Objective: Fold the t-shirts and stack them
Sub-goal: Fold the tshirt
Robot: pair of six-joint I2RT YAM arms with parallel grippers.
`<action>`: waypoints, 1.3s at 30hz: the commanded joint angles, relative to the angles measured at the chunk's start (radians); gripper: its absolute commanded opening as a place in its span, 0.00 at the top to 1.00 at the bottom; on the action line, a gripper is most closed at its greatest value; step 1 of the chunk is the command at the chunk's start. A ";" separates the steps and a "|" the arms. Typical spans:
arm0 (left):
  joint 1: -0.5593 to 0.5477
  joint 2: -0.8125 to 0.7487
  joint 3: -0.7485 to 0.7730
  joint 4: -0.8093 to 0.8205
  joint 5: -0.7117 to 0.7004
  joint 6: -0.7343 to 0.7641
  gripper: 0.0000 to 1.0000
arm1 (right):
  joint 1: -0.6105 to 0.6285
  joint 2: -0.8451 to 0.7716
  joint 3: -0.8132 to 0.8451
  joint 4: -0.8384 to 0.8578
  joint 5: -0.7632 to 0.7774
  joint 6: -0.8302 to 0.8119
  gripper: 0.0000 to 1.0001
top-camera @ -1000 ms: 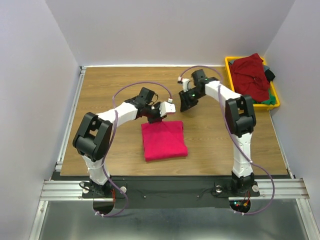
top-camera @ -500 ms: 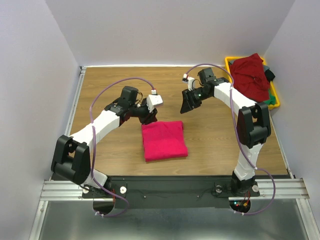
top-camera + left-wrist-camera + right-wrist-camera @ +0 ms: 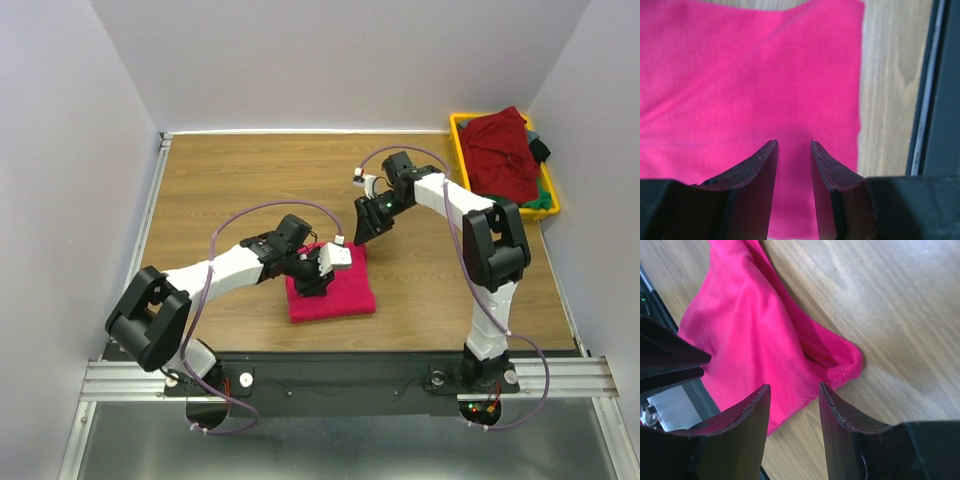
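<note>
Top external view: a folded crimson cloth t-shirt (image 3: 345, 295) lies flat on the brown wooden table (image 3: 250, 180), near its front edge and about midway across; the left gripper (image 3: 308, 280) sits over the shirt's far left part; the right gripper (image 3: 366, 225) hangs just beyond the shirt's far right corner; a yellow plastic bin (image 3: 458, 125) stands at the table's far right corner, holding a heaped maroon-red cloth t-shirt (image 3: 500, 150) above a green cloth (image 3: 540, 203) and a dark cloth (image 3: 541, 150).

Left wrist view: the left gripper (image 3: 794, 150) points at the crimson t-shirt (image 3: 765, 75); its fingers (image 3: 757, 170) stand apart with nothing between them; whether they touch the cloth cannot be told; bare table (image 3: 885, 75) and a dark metal rail (image 3: 935, 75) run along the right.

Right wrist view: the right gripper (image 3: 794, 390) has its fingers (image 3: 840, 415) apart and empty, above bare table (image 3: 865, 290); a rounded corner of the crimson t-shirt (image 3: 750, 325) lies just beyond the tips.
</note>
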 commanded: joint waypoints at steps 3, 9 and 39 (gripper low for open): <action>-0.003 0.030 -0.001 0.013 -0.021 0.051 0.57 | 0.021 0.039 -0.016 0.006 0.019 -0.018 0.51; -0.003 0.043 0.001 0.012 -0.027 0.074 0.57 | 0.024 0.044 -0.014 0.006 0.045 -0.026 0.62; -0.005 0.041 -0.016 0.013 -0.044 0.092 0.63 | 0.021 -0.042 0.055 0.006 0.105 -0.049 1.00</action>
